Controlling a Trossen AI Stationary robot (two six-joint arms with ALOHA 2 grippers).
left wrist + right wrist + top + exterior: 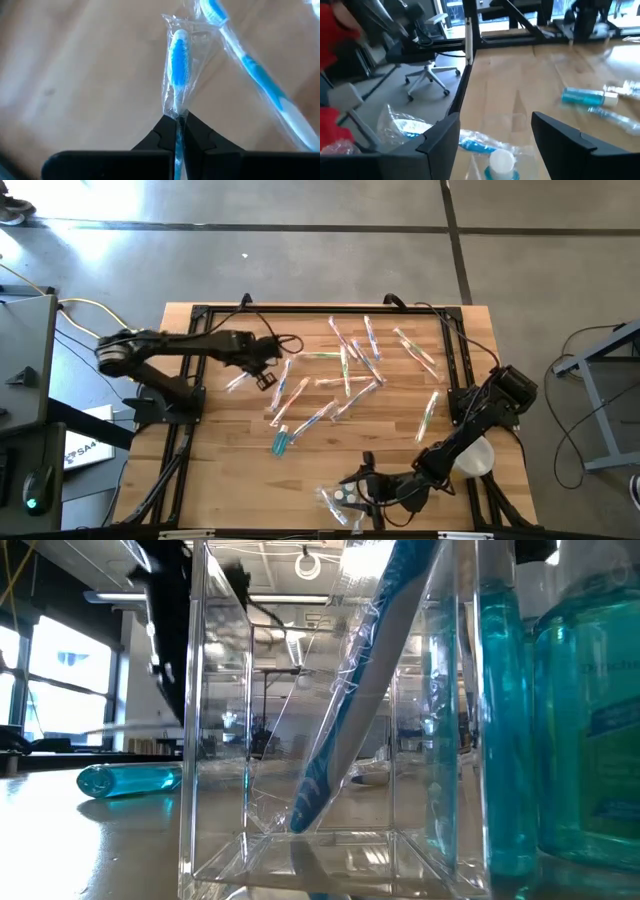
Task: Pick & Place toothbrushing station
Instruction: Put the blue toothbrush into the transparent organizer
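My left gripper hangs over the table's left middle, shut on a blue toothbrush in a clear wrapper, which also shows in the high view. Another wrapped blue toothbrush lies beside it. At the near edge my right gripper is open. A wrapped toothbrush and a white cap lie between its fingers, by the clear holder. In the low view a blue toothbrush leans inside that clear holder, its lower end on the floor of it. My left gripper pinches the wrapped toothbrush between its two fingers just below the bristle head, at the neck, through the clear wrapper. The fingers come steeply from above. The head end sticks out past the fingertips; the handle is hidden behind the fingers.
Several wrapped toothbrushes lie scattered over the table's far middle. A small blue bottle lies on its side left of centre. A white cup stands near the right arm. Tall blue mouthwash bottles stand beside the holder.
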